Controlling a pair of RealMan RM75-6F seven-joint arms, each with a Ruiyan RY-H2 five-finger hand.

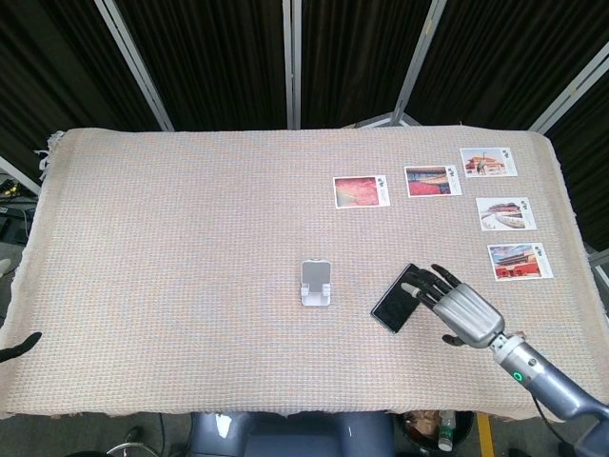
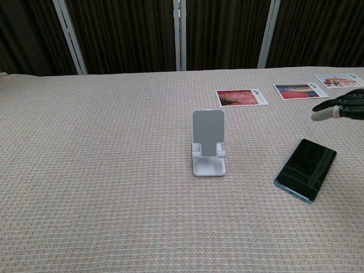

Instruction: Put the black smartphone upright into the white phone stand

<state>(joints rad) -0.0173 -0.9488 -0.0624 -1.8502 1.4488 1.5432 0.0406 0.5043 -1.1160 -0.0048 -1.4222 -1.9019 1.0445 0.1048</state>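
Observation:
The black smartphone (image 1: pixel 397 302) (image 2: pixel 306 168) lies flat on the cloth, tilted, to the right of the white phone stand (image 1: pixel 316 283) (image 2: pixel 208 142), which stands upright and holds nothing. My right hand (image 1: pixel 458 309) (image 2: pixel 342 108) hovers over the phone's right end with fingers spread and nothing in it; in the chest view it floats above the phone. My left hand (image 1: pixel 19 347) shows only as dark fingertips at the table's front left edge.
Several photo cards lie at the back right: a red one (image 1: pixel 362 190) (image 2: pixel 241 97), another (image 1: pixel 433 181) beside it, and more (image 1: pixel 520 261) along the right edge. The woven cloth (image 1: pixel 171 248) covers the whole table.

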